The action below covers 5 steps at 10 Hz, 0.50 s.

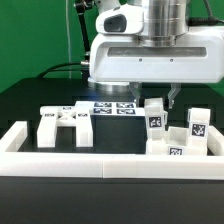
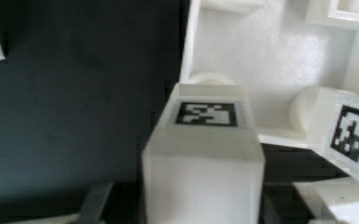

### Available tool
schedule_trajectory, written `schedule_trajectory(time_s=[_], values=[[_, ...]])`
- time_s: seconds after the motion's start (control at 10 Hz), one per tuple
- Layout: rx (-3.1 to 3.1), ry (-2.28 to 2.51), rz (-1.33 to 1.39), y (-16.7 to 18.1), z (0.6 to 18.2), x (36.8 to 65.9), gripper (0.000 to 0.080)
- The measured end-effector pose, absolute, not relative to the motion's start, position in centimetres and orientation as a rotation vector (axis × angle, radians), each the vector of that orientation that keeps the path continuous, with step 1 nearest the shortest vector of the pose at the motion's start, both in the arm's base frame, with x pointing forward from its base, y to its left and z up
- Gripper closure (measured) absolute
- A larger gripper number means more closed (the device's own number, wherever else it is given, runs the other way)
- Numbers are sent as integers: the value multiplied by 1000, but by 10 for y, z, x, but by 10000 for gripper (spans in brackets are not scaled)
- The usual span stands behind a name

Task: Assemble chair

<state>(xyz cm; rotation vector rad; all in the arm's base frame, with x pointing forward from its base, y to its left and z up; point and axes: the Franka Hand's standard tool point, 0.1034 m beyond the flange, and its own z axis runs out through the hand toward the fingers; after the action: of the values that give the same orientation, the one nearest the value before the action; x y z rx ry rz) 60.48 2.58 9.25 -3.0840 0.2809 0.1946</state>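
Exterior, grip: I see the gripper (image 1: 158,102) down on the upright block (image 1: 155,120), jaws narrow and clamped on its top.
Exterior, neighbours: a second tagged post (image 1: 197,124) and a lower tagged piece (image 1: 176,150) stand just beside it, leaving tight room toward the exterior view's right.
Exterior, open room: the black table (image 1: 30,105) spreads toward the exterior view's left, past the slotted slab (image 1: 64,125). The marker board (image 1: 110,107) lies between slab and block.
Exterior, edge: the border rail (image 1: 100,162) runs along the front, near the lower piece.
Wrist, grip: the block takes up the lower middle of my frame, tag facing the camera, with dark fingers (image 2: 98,205) at both flanks.
Wrist, edges: white parts crowd one side; dark table shows on the other.
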Motion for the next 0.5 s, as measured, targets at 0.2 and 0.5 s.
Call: schedule_trajectory(time_s=[0.2,0.5], values=[[-3049,628,202,29,92,604,509],[-2943,1074,183,39,92,605,509]])
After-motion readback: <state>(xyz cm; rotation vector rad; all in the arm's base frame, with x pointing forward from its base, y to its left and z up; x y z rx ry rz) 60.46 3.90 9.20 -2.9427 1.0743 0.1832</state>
